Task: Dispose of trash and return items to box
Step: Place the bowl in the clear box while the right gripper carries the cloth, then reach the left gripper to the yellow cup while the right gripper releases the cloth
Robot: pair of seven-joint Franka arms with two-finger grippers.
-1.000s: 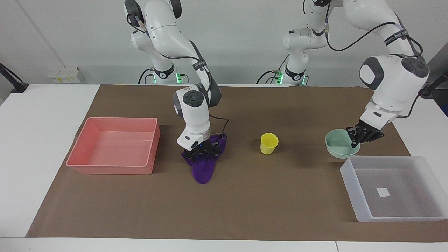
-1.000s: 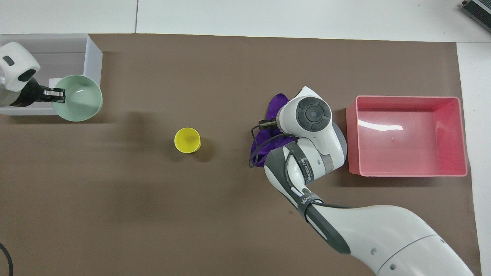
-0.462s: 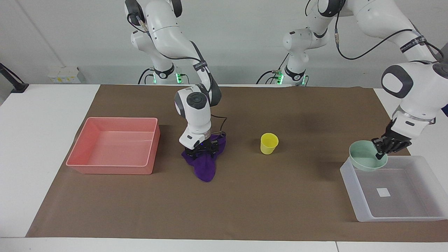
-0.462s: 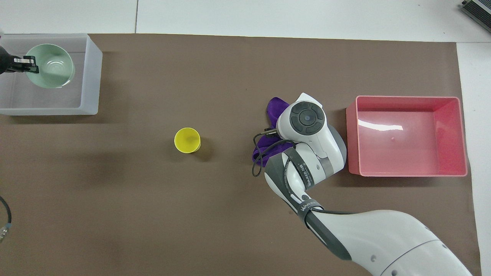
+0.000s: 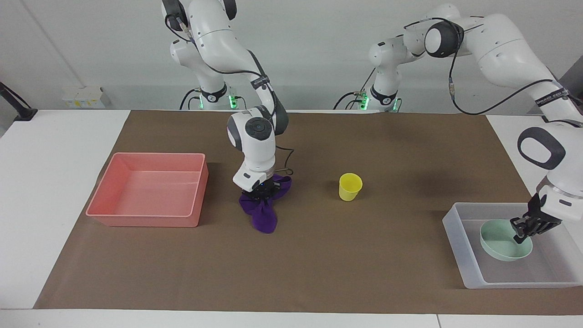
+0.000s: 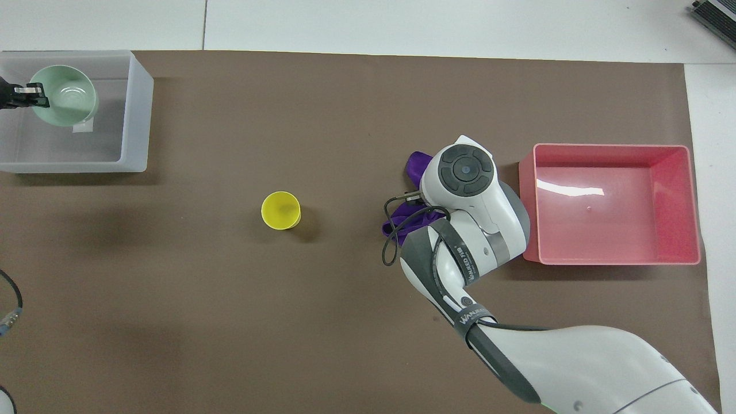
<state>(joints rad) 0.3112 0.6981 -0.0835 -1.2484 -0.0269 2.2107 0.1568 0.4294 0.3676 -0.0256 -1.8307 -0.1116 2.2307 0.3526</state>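
My left gripper (image 5: 524,230) is shut on the rim of the mint-green bowl (image 5: 500,240) and holds it low inside the translucent box (image 5: 458,237). I cannot tell whether the bowl rests on the floor. In the overhead view the bowl (image 6: 66,95) sits in the box (image 6: 135,115), with the left gripper (image 6: 31,95) at its rim. My right gripper (image 5: 261,194) is shut on the purple cloth (image 5: 265,217), which is bunched under it on the brown mat. In the overhead view the wrist hides most of the cloth (image 6: 415,163). The yellow cup (image 5: 350,186) stands upright mid-table and also shows in the overhead view (image 6: 280,210).
A pink tray (image 5: 145,219) stands toward the right arm's end of the table, beside the cloth, and shows in the overhead view (image 6: 615,261). A brown mat (image 5: 319,273) covers the table.
The left gripper carried the bowl from beside the box to over it and down inside. The right gripper's fingers closed on the cloth, gathering it into a narrower bunch.
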